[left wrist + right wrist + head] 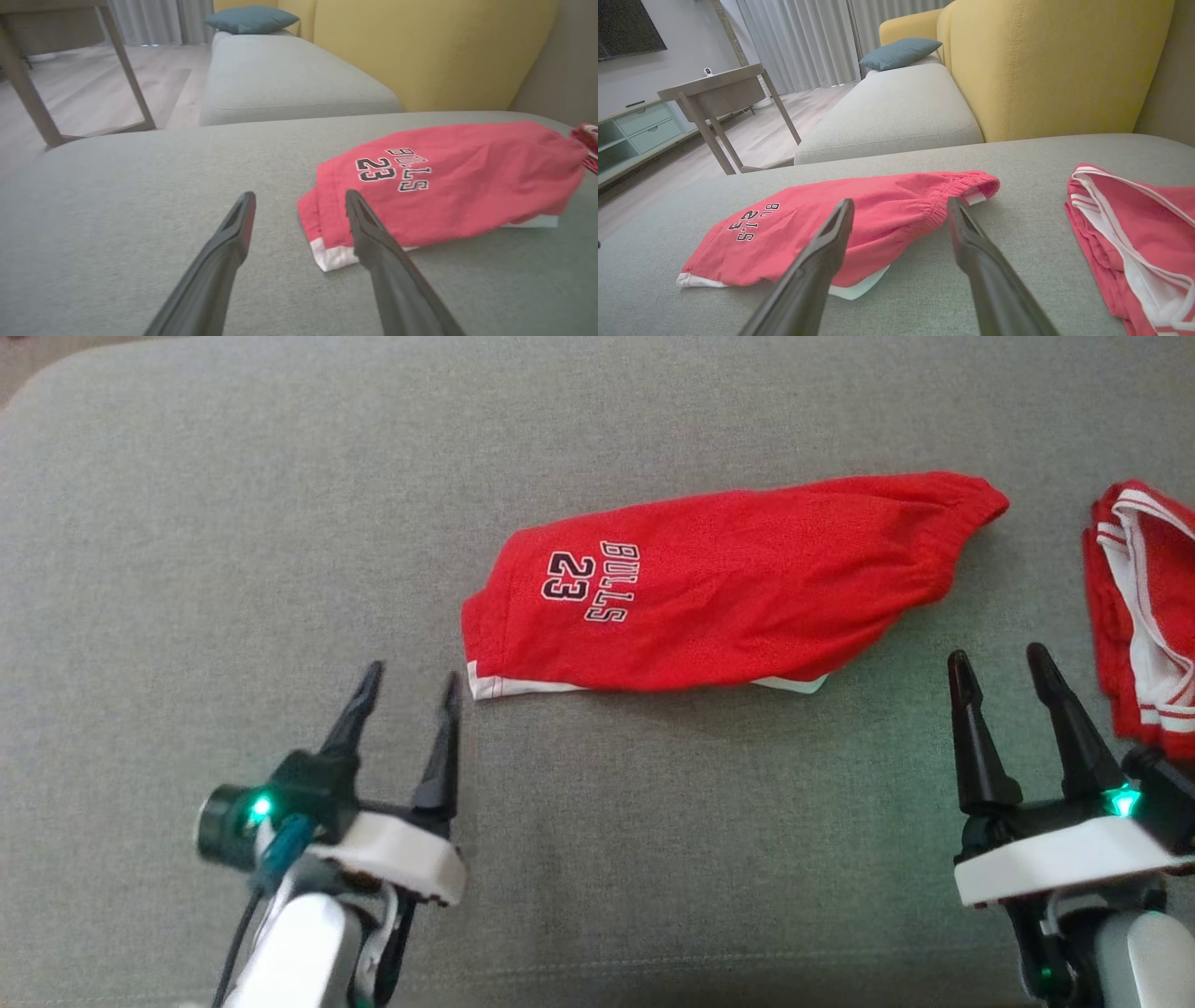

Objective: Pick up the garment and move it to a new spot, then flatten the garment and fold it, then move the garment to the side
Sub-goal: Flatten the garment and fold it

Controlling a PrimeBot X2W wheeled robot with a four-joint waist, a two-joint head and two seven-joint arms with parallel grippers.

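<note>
While two red garments lie on the grey sofa seat (187,523), the shorts (728,588) marked "BULLS 23" rest at its middle, a white-trimmed second piece (1144,607) apart at the right edge. The left gripper (413,672) and the right gripper (997,653) hover near the shorts, both spread wide and empty.

A grey sofa seat (187,523) spans the head view. At that view's right edge lies a bunched red piece with white stripes (1144,616). In the right wrist view a yellow backrest (1055,65) rises at the upper right, with a teal cushion (901,52) at top centre and pale curtains (798,42) behind. A wooden side table (714,88) at the left bears a small white object (708,71), perhaps a camera.
</note>
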